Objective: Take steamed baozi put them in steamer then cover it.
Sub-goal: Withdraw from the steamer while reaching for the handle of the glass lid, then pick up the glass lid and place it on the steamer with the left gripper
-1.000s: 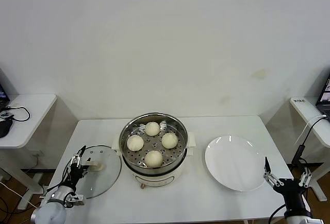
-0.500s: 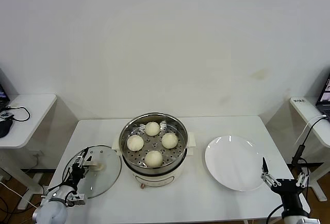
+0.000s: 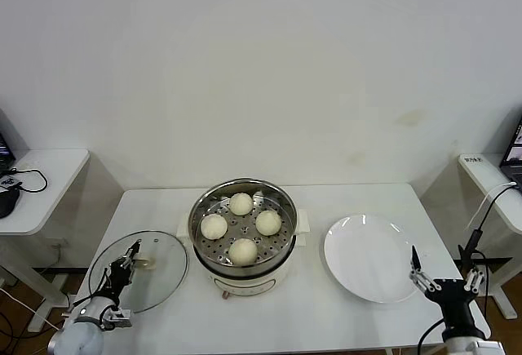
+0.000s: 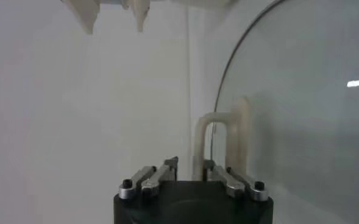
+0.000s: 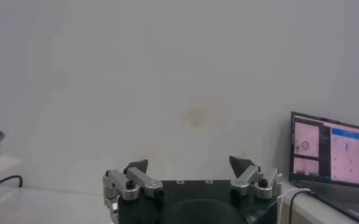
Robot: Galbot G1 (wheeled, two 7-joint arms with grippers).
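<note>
I am looking down at a white table (image 3: 269, 322) set against a plain pale wall, with small side desks at either edge of the room. At the near left, my left gripper (image 3: 125, 267) has just gone from wide open to clamped on the cream-white handle of the cover (image 3: 151, 272), which lies flat on the table just left of the steamer; the left wrist view shows the handle (image 4: 219, 143) standing right at the closed fingertips. The lid has also shifted a little on the table since a second ago, so I judge the grasp has taken hold. In the middle, the steamer (image 3: 245, 269) stands open with all four steamed baozi (image 3: 243, 251) resting on its perforated tray, so the loading part looks finished and only the covering remains. Further right sits the white plate (image 3: 371, 257), with nothing on it. At the near right edge, my right gripper (image 3: 444, 283) hangs beside the plate with its jaws spread wide, holding nothing, and has drifted slightly nearer. Next I expect to lift the lid and carry it right over the pot.
</note>
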